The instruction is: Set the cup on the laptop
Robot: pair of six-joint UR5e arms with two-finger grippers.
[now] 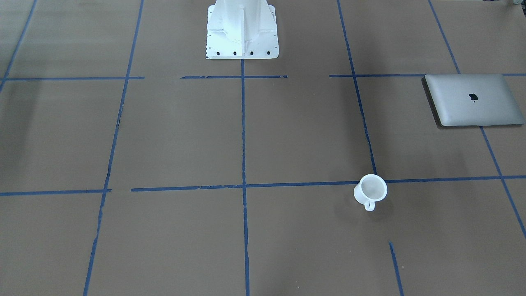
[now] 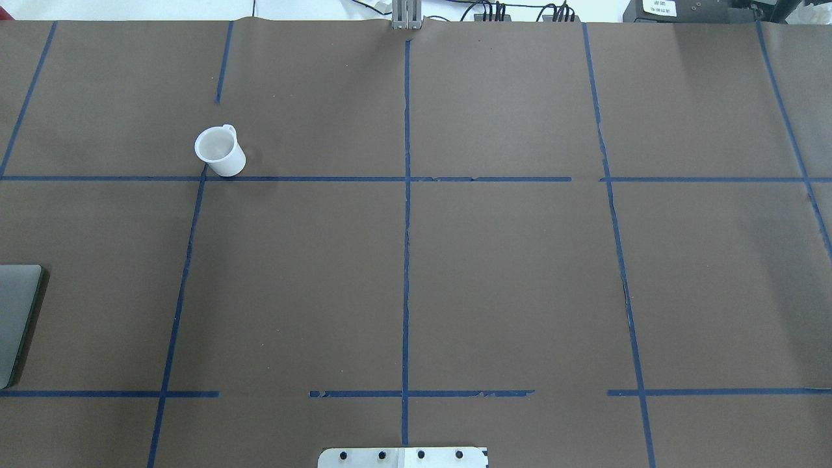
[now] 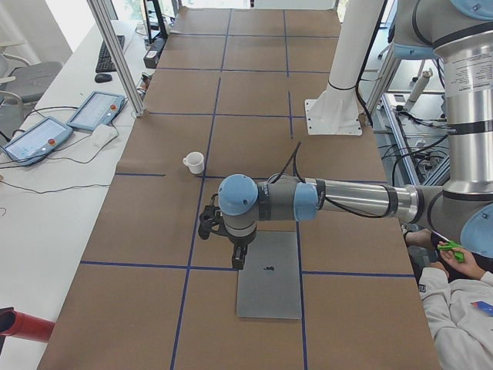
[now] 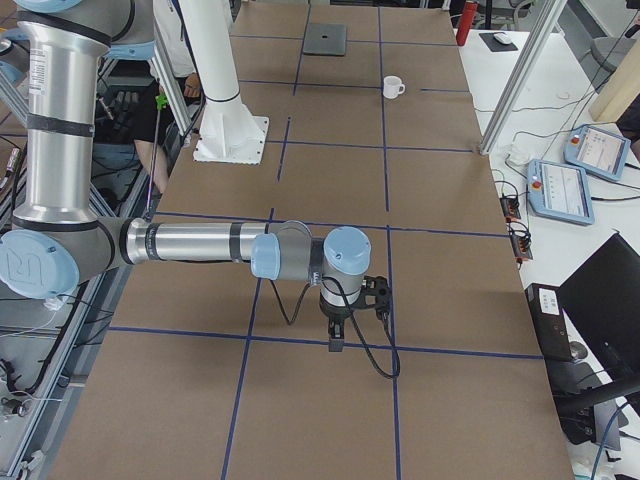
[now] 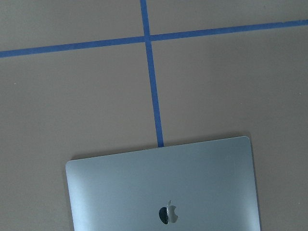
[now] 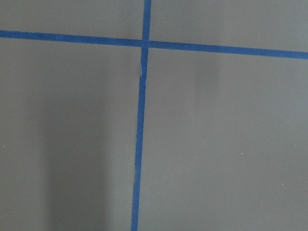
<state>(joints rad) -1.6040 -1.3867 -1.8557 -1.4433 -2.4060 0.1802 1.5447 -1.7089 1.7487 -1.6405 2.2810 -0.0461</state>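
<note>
The small white cup [image 1: 370, 190] stands upright on the brown table, handle towards the operators' side; it also shows in the overhead view [image 2: 220, 151] and both side views [image 3: 194, 162] [image 4: 393, 87]. The silver-grey laptop [image 1: 472, 100] lies closed and flat at the table's left end [image 2: 16, 312] [image 3: 269, 277] [image 5: 163, 187]. My left gripper [image 3: 239, 258] hovers over the laptop's edge nearest the cup, well away from the cup. My right gripper [image 4: 337, 335] hovers over bare table at the other end. Both show only in side views, so I cannot tell whether they are open or shut.
The white robot pedestal [image 1: 242, 28] stands at the table's middle on the robot's side. Blue tape lines [image 2: 407, 227] grid the brown surface. Teach pendants [image 3: 92, 112] lie on the side bench. A seated person [image 3: 454, 301] is beside the table's left end.
</note>
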